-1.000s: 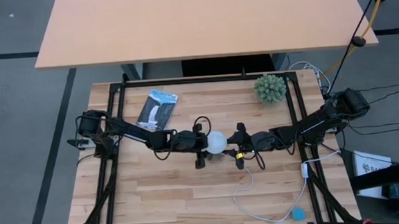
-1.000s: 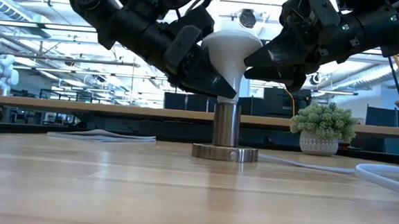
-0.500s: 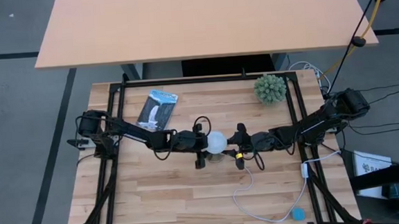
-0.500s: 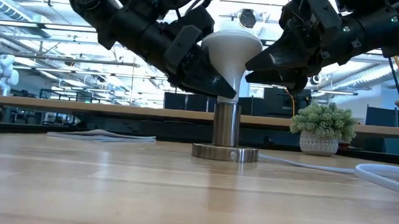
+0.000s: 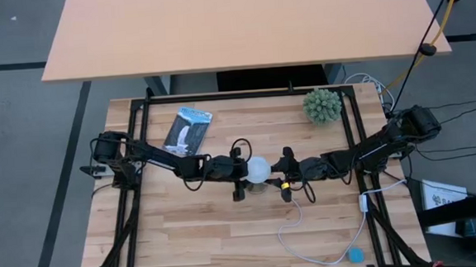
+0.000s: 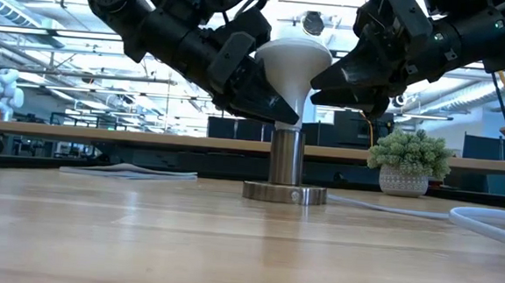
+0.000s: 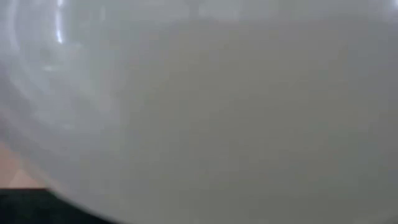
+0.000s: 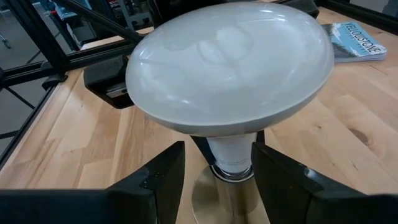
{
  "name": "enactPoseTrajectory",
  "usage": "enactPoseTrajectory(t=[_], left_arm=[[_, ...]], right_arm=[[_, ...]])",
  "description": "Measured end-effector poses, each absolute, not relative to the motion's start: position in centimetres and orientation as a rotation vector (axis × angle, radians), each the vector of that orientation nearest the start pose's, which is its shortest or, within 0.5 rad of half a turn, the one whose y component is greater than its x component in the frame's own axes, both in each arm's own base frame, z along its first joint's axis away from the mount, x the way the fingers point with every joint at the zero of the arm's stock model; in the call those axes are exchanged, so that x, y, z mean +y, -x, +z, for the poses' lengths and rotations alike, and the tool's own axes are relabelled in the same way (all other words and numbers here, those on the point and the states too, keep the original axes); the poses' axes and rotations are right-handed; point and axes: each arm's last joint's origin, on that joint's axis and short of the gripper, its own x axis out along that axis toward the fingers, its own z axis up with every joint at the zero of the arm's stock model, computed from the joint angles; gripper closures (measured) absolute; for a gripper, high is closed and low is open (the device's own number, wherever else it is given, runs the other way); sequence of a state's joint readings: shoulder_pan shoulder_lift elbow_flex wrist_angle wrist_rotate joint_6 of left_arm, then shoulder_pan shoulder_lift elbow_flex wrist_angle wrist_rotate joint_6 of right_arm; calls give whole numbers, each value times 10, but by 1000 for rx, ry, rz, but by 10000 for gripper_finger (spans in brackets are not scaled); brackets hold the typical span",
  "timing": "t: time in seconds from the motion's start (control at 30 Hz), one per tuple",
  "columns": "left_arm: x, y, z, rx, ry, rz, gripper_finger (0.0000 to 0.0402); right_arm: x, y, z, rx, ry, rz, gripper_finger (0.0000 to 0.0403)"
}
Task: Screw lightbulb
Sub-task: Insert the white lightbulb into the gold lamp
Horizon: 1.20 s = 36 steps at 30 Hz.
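A: So, biggest first: what does the wooden table (image 5: 227,225) carry?

B: Both dark arms reach in from its sides and meet at the middle. Toward the far edge sits a spiky green plant (image 5: 322,105) in a pale pot, and on the other side a magazine (image 5: 187,129) lies flat. A white cord (image 5: 298,229) curls over the near boards.

A: And the lightbulb (image 6: 291,63)?

B: It stands upright at the table's centre, dome up, its narrow neck set in a metal socket (image 6: 286,165) with a round foot.

A: What about the left gripper (image 5: 239,176)?

B: It is pressed against the bulb's cone from one side; its wrist camera sees only white glass. Whether the fingers actually clamp the bulb I cannot tell.

A: And the right gripper (image 8: 214,171)?

B: Its two fingers (image 8: 165,177) stand parted, one on each side of the bulb's neck just under the dome, with a gap showing between them and the neck. It has hold of nothing.
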State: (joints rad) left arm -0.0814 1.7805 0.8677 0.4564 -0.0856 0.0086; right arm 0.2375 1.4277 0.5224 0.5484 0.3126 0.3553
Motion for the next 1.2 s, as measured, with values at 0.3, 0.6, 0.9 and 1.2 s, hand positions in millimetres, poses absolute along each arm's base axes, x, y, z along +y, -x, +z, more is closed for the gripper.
enactPoseTrajectory(t=[0.3, 0.6, 0.9, 1.2], left_arm=[[-27, -358, 162, 455, -46, 0, 227], [-27, -358, 162, 455, -46, 0, 227], [-27, -358, 162, 455, -47, -1, 227], [-27, -358, 161, 459, -47, -1, 214]], right_arm=[[55, -265, 176, 326, -255, -134, 227], [55, -265, 176, 326, -255, -134, 227], [55, -265, 176, 326, -254, -134, 227], [55, -265, 176, 326, -254, -135, 227]])
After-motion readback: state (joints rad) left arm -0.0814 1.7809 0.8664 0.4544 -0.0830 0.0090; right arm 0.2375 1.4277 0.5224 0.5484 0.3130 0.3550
